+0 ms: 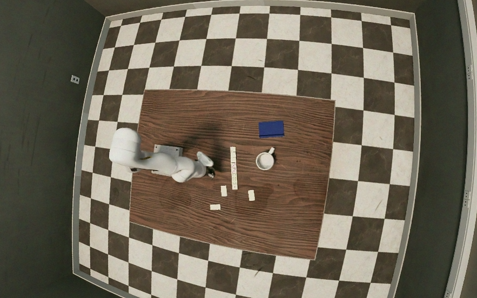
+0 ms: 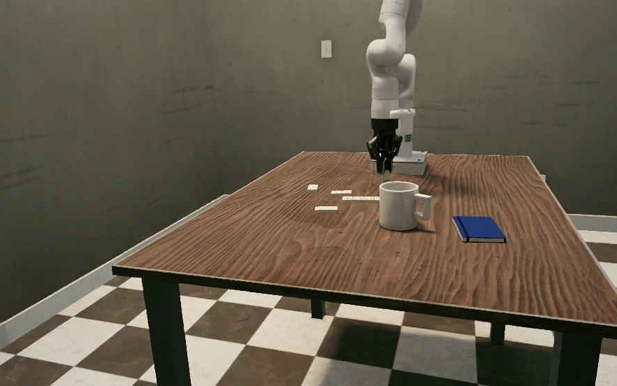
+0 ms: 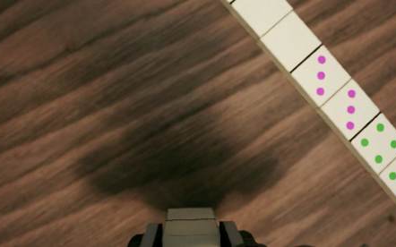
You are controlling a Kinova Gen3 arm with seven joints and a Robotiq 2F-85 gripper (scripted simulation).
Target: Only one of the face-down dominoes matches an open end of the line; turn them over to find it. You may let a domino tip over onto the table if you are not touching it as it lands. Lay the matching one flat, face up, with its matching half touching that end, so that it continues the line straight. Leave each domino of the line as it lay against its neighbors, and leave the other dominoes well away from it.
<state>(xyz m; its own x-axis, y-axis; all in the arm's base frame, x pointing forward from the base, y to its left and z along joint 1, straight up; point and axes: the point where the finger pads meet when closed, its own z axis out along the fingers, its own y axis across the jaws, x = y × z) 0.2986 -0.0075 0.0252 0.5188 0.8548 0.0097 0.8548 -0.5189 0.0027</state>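
My gripper (image 3: 190, 233) (image 1: 210, 172) (image 2: 386, 168) is shut on a white domino (image 3: 190, 220) (image 2: 386, 175). It holds the domino upright, low over the table, on the robot's side of the line. The line of face-up dominoes (image 1: 233, 168) (image 2: 360, 198) (image 3: 334, 89) lies straight; the wrist view shows blank halves, two magenta three-dot halves and green dotted halves. Three blank-backed dominoes lie flat near one end of the line: one (image 1: 223, 190) (image 2: 340, 192) close beside that end, one (image 1: 251, 195) (image 2: 325, 209) on the mug side, and one (image 1: 215, 207) (image 2: 312, 187) farther out.
A white mug (image 1: 264, 161) (image 2: 398, 205) stands close beside the line on the side away from the robot. A blue book (image 1: 271, 128) (image 2: 478, 229) lies beyond it. The arm's base plate (image 1: 166, 149) (image 2: 406, 165) sits at the table edge.
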